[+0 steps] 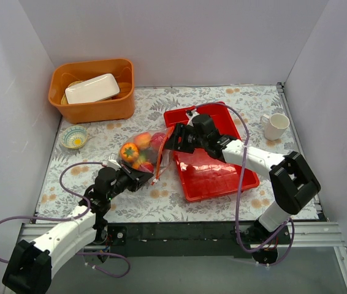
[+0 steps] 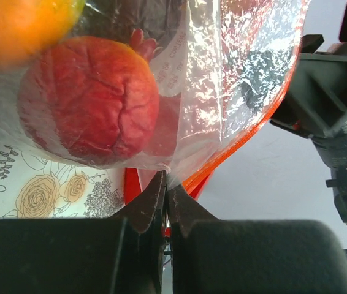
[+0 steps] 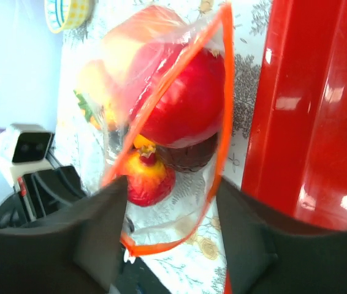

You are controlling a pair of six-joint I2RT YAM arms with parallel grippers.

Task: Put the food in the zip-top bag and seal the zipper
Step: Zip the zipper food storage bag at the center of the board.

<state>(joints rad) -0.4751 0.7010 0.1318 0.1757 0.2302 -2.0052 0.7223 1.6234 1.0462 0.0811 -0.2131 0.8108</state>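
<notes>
white-walled booth, floral cloth on the table. zip-top bag lies on the cloth just left of the red tray, food already inside, e.g. the red ball. left gripper is pinched tight on the bag's near edge. right gripper is spread wide at the mouth, gripping nothing, and the zipper loops between its fingers. the mouth gapes, not sealed yet. risks as i see them: right fingers close on one lip only, or on film below the strip, so the track never mates; a pull against the left pinch tips the bag and fruit rolls out toward the tray; thin film slips from the left pinch. writing: small dark print on the film in the left wrist view, too crumpled to read; no brands seen
</notes>
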